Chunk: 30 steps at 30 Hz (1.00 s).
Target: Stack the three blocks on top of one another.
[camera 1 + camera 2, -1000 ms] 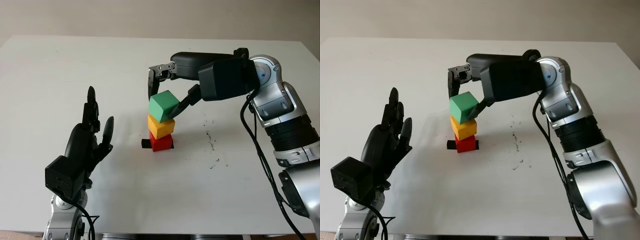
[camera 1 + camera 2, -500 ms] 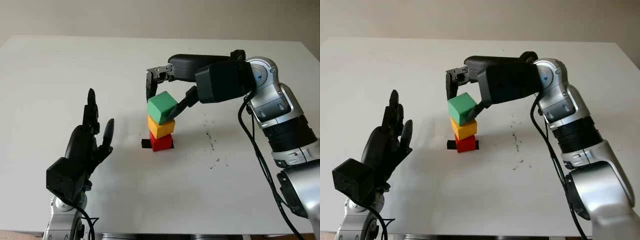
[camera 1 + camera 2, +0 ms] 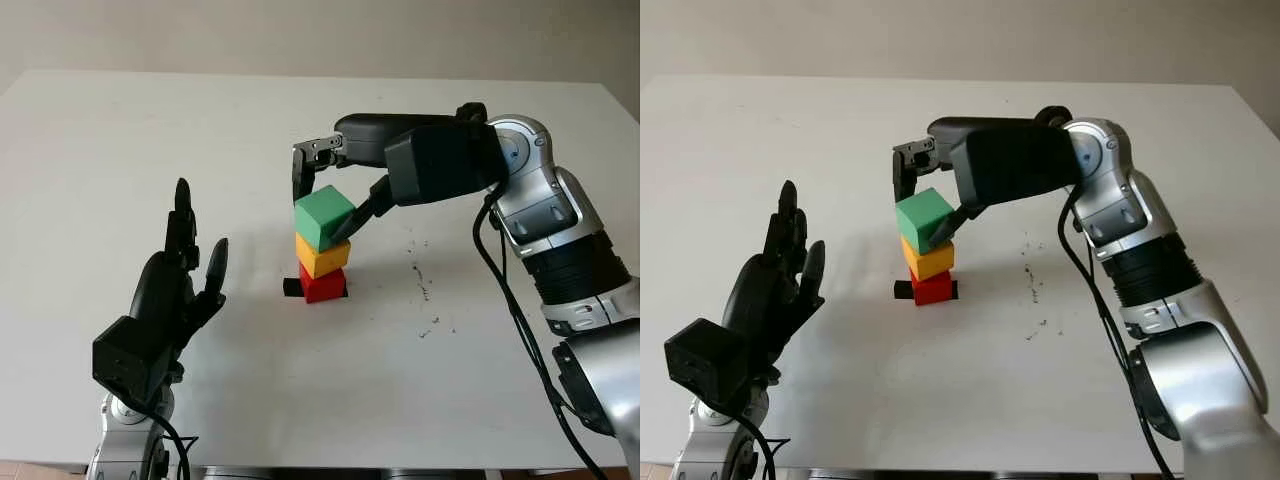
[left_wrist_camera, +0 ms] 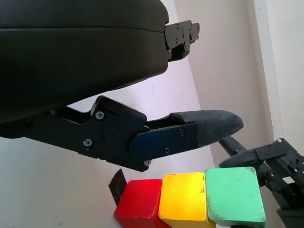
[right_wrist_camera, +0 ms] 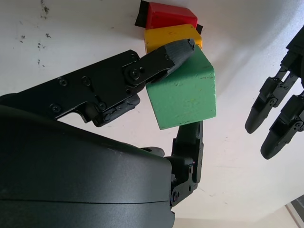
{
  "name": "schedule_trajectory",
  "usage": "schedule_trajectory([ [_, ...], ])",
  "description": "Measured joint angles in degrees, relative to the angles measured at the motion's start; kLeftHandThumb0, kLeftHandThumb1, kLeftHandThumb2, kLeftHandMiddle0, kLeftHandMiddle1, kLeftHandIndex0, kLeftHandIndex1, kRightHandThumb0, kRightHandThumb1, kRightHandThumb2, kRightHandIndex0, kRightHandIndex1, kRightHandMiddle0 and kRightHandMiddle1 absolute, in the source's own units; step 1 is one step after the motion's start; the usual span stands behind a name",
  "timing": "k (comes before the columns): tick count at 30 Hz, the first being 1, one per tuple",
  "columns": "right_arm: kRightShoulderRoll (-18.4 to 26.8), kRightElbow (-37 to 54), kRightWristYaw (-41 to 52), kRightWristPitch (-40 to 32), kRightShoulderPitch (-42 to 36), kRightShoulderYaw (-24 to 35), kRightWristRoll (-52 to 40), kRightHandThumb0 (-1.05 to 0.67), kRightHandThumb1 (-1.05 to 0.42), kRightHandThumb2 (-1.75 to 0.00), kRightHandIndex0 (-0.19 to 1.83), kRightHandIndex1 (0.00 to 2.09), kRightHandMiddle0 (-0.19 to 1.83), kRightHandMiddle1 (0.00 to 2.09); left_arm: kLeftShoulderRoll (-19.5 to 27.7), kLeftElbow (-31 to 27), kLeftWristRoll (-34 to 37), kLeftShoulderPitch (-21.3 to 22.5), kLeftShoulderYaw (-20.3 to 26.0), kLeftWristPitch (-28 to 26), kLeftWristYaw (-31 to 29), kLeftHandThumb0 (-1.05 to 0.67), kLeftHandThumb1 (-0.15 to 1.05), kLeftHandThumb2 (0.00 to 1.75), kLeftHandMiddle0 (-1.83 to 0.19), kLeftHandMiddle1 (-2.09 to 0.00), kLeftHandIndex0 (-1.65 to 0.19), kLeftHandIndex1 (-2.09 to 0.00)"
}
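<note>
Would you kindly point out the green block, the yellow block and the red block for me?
green block (image 3: 322,214): left eye view, front face.
yellow block (image 3: 322,257): left eye view, front face.
red block (image 3: 322,286): left eye view, front face.

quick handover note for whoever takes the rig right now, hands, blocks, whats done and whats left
Right hand: shut on the green block, fingers on both sides of it, at the top of the stack near the table's middle.
Left hand: open, raised above the table to the left of the stack, holding nothing.
Blocks: red block on the table, yellow block on it, green on top, sitting slightly turned.
Done: all three are stacked.
Left: release green and withdraw the right hand without knocking the stack.
</note>
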<state>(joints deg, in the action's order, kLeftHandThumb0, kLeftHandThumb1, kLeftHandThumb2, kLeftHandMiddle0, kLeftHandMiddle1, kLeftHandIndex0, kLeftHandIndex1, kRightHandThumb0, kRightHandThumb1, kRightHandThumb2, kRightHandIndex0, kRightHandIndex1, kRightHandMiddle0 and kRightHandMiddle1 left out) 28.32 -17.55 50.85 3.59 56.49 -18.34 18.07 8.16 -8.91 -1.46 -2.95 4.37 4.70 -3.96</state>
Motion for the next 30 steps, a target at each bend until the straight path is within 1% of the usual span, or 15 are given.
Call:
schedule_trajectory([
  [1,0.0,0.0,0.0,0.0,0.0,0.0,0.0,-0.62,-0.90,-0.05,0.20,0.01,0.08,0.98,0.0,0.0,0.0,0.0,0.0,0.0,0.0,-0.82,1.05,0.61,0.19,0.00,0.19,0.00],
  [10,0.1,0.0,0.7,0.5,0.0,0.0,-0.1,-0.67,-0.91,-0.06,0.08,0.01,0.00,0.69,0.1,0.0,0.2,0.0,0.0,0.0,-0.1,-0.82,1.05,0.61,0.19,0.00,0.19,0.00],
  [14,0.9,0.0,1.9,1.8,0.0,0.0,-0.1,-0.71,-0.91,-0.05,-0.05,0.02,-0.01,0.31,0.1,0.0,0.2,0.0,0.0,-0.1,-0.1,-0.81,1.05,0.61,0.19,0.00,0.19,0.00],
  [17,1.7,0.0,3.0,3.5,0.0,0.0,-0.3,-0.78,-0.90,-0.05,-0.16,0.00,-0.10,0.17,0.1,0.0,0.1,0.0,0.0,-0.1,-0.2,-0.81,1.05,0.61,0.19,0.00,0.19,0.00],
  [19,2.1,0.0,4.0,4.0,0.0,0.0,-0.7,-0.82,-0.91,-0.06,-0.18,0.00,-0.15,0.13,0.1,0.0,0.1,0.1,0.0,-0.1,-0.2,-0.81,1.05,0.62,0.19,0.00,0.19,0.00],
  [20,2.3,0.1,4.6,4.0,0.0,0.1,-1.0,-0.86,-0.93,-0.06,-0.19,0.00,-0.17,0.06,0.1,0.0,0.1,0.1,0.0,-0.1,-0.2,-0.81,1.05,0.62,0.19,0.00,0.19,0.00],
  [21,2.6,0.4,5.1,3.4,0.0,0.3,-1.9,-0.88,-0.95,-0.07,-0.19,0.00,-0.18,0.03,0.1,0.0,0.1,0.1,0.0,0.0,-0.2,-0.81,1.05,0.62,0.19,0.00,0.19,0.00],
  [23,2.9,2.2,5.5,1.2,-0.2,1.9,-4.3,-0.91,-0.99,-0.08,-0.19,0.00,-0.19,0.01,0.1,0.1,0.1,0.2,0.0,0.0,-0.2,-0.81,1.05,0.61,0.19,0.00,0.19,0.00],
  [24,3.0,3.0,5.3,0.2,-0.2,3.1,-5.5,-0.94,-1.02,-0.13,-0.19,0.00,-0.19,0.00,0.1,0.1,0.1,0.3,0.0,0.0,-0.2,-0.81,1.05,0.61,0.19,0.00,0.19,0.00],
  [26,3.6,4.7,4.0,-1.4,-0.8,5.6,-7.5,-0.96,-1.04,-0.13,-0.19,0.00,-0.19,0.00,0.1,0.1,0.2,0.4,0.0,0.0,-0.2,-0.82,1.05,0.61,0.19,0.00,0.19,0.00],
  [29,3.2,6.0,-0.7,-5.0,-4.2,11.4,-12.5,-0.96,-1.05,-0.24,-0.19,0.01,-0.19,0.01,0.1,0.2,0.3,0.5,0.0,0.0,-0.2,-0.82,1.05,0.61,0.19,0.00,0.19,0.00],
  [30,2.8,5.7,-2.7,-5.3,-5.8,13.8,-14.5,-0.95,-1.05,-0.33,-0.19,0.00,-0.19,0.01,0.1,0.2,0.4,0.5,0.1,0.0,-0.2,-0.82,1.05,0.61,0.19,0.00,0.19,0.00],
])
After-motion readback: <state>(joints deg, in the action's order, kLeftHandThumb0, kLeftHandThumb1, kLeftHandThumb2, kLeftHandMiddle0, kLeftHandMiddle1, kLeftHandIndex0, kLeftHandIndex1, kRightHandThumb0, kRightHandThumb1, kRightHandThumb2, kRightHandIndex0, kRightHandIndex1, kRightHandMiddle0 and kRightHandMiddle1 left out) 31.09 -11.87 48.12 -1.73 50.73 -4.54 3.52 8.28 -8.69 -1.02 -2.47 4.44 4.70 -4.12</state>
